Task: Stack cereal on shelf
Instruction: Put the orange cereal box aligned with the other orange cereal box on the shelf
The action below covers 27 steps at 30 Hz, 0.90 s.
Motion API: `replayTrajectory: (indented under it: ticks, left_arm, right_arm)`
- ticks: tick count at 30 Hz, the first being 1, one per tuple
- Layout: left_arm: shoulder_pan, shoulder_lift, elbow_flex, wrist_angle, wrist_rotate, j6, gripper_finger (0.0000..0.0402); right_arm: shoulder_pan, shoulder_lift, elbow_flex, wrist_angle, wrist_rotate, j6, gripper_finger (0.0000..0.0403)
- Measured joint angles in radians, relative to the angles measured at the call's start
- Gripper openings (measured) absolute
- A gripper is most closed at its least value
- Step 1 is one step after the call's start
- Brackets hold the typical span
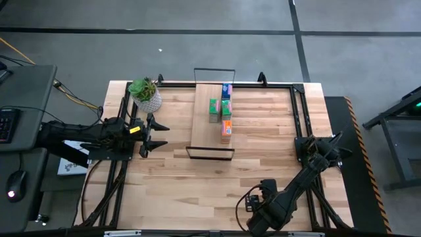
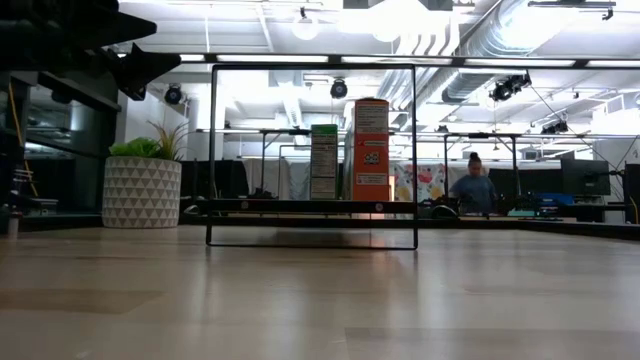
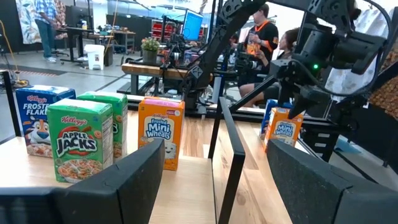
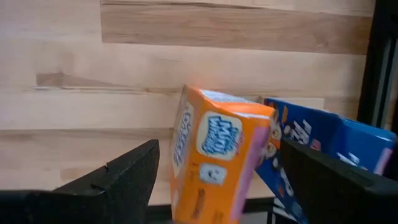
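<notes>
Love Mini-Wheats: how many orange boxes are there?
2: one orange box stands on the shelf, another on the table before the right gripper. More may be hidden.

The green box (image 3: 79,144) read "Kellogg's Apple Jacks", the blue box (image 3: 38,117) "Kellogg's Frosted Flakes", and both orange boxes (image 3: 161,134) (image 3: 283,127) "Frosted Mini Wheats".
</notes>
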Motion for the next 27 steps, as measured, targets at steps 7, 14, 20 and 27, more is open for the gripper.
replayTrajectory:
  ticks: [7, 14, 20, 27]
  left_arm:
    - [0.0, 0.0, 0.0, -0.001, 0.0, 0.0, 0.0275]
    - [0.0, 0.0, 0.0, -0.002, 0.0, 0.0, 0.0275]
    - [0.0, 0.0, 0.0, -0.002, 0.0, 0.0, 0.0275]
    - [0.0, 0.0, 0.0, -0.002, 0.0, 0.0, 0.0275]
  right_arm:
    - [-0.002, 0.056, 0.0, 0.006, -0.001, -0.002, 0.0326]
    - [-0.002, 0.087, 0.0, 0.016, -0.015, -0.034, 0.0326]
    - [-0.002, 0.087, 0.0, 0.034, 0.047, -0.065, 0.0326]
    - [-0.002, 0.087, 0.0, 0.03, -0.002, -0.055, 0.0318]
